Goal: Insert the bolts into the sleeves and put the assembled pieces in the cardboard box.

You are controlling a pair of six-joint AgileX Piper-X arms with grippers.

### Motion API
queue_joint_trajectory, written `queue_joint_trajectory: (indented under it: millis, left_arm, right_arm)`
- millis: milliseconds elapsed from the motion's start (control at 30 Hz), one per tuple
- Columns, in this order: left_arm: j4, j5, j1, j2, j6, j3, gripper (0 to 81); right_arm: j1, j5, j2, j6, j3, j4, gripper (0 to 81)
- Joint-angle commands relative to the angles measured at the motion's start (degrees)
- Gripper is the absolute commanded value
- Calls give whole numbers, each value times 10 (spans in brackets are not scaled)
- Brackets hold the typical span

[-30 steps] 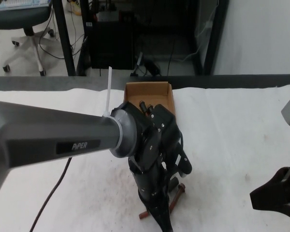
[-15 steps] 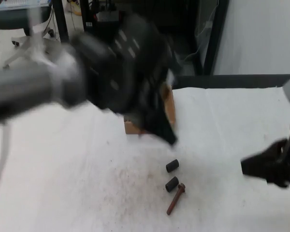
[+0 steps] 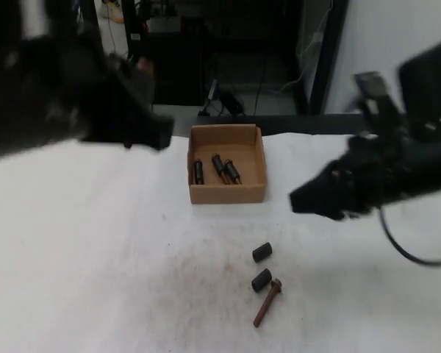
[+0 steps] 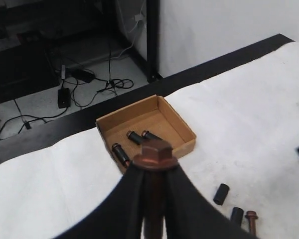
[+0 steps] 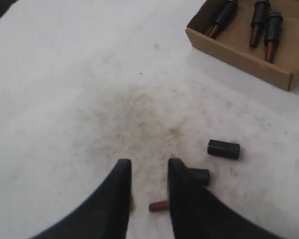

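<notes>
The cardboard box [image 3: 228,193] stands at mid-bench with three assembled pieces [image 3: 214,169] inside. In front of it lie two black sleeves [image 3: 262,252] [image 3: 262,279] and a copper bolt [image 3: 267,301]. My left gripper [image 4: 153,172] is raised high at the rear left, shut on a second copper bolt [image 4: 154,152] whose hex head sticks out past the fingertips. The box [image 4: 182,130] lies below it. My right gripper [image 5: 148,167] hovers open over the stained cloth, and the loose bolt [image 5: 159,205] shows on the cloth between its fingers, with both sleeves [image 5: 223,149] [image 5: 202,175] just beside.
A white cloth [image 3: 95,257] covers the bench, with a rusty stain in front of the box. The bench's dark rear edge [image 3: 397,121] runs behind the box. Beyond it are an office chair, cables and dark frames on the floor.
My left arm rose from the front of the bench and swung up to the rear left with a bolt in its fingers. My right arm came in from the right edge toward the sleeves.
</notes>
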Motion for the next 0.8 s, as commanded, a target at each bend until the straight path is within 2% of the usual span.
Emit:
queue_joint_trajectory:
  millis: [0,267,433,633,767]
  left_arm:
    - [-4,49,4,-89,-11,63,2]
    - [-1,60,4,-158,-11,127,2]
    - [18,60,4,-166,-5,133,2]
    - [24,60,4,-166,7,134,2]
    - [24,60,4,-166,15,134,2]
  right_arm:
    - [14,28,36,-43,-41,6,312]
    - [70,163,213,-306,-222,113,312]
    - [82,220,270,-421,-256,140,309]
    - [82,229,300,-483,-256,161,309]
    - [82,229,314,-492,-256,161,309]
